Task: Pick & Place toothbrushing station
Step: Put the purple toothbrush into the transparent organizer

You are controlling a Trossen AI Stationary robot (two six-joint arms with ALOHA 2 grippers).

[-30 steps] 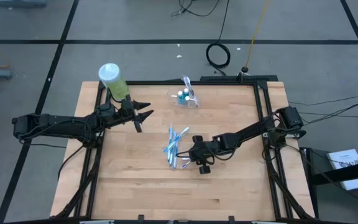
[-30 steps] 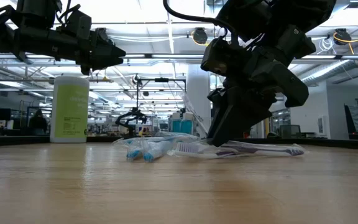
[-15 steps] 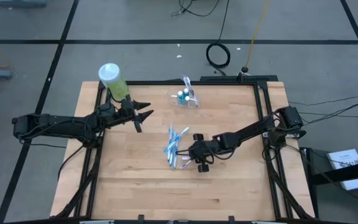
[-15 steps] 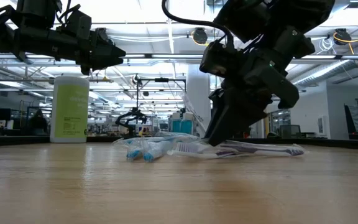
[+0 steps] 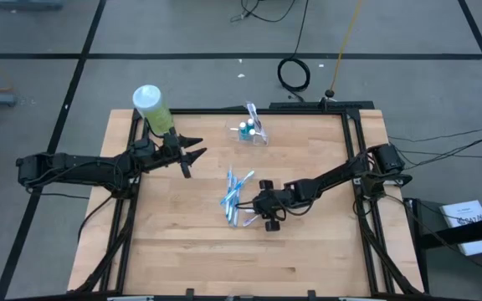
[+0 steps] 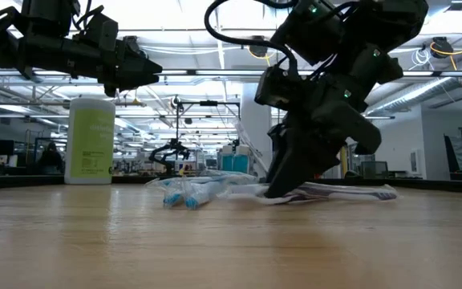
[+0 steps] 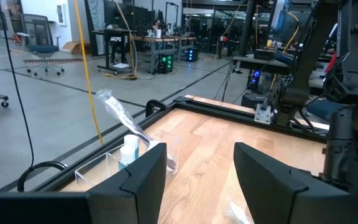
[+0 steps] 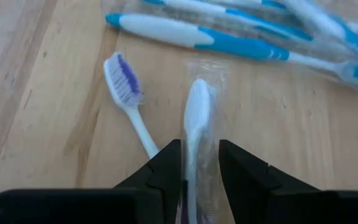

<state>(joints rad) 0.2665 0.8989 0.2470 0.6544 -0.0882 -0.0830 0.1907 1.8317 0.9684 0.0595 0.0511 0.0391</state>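
Several blue-and-white toothbrushes (image 5: pixel 233 194) lie in a loose heap at the table's middle. Beside them lie a purple-bristled toothbrush (image 8: pixel 127 81) and a white toothbrush in a clear wrapper (image 8: pixel 196 118). My right gripper (image 8: pixel 199 168) slants down onto the heap from the table's right and is closing, still part open, around the wrapped toothbrush. The clear cup (image 5: pixel 253 131), with small tubes in it, stands at the far edge. My left gripper (image 5: pixel 197 154) hovers open and level left of the heap, pointing toward the cup (image 7: pixel 138 152). My right gripper has the wrapped white toothbrush by its handle (image 8: pixel 193 163), wrapper and all, between its two fingers, not yet pinched. The fingers slant down from the table's right and run along the handle. The toothbrush lies flat on the table with its head (image 8: pixel 197 99) pointing away from the fingers.
A light-green bottle with a white cap (image 5: pixel 151 106) stands at the table's far left corner. A black frame rail (image 5: pixel 224 109) runs round the table's edge. Bare wood lies toward the near edge (image 5: pixel 241 259).
My right gripper has leaned a little lower over the toothbrushes. The toothbrushes under it have shifted slightly along the table.
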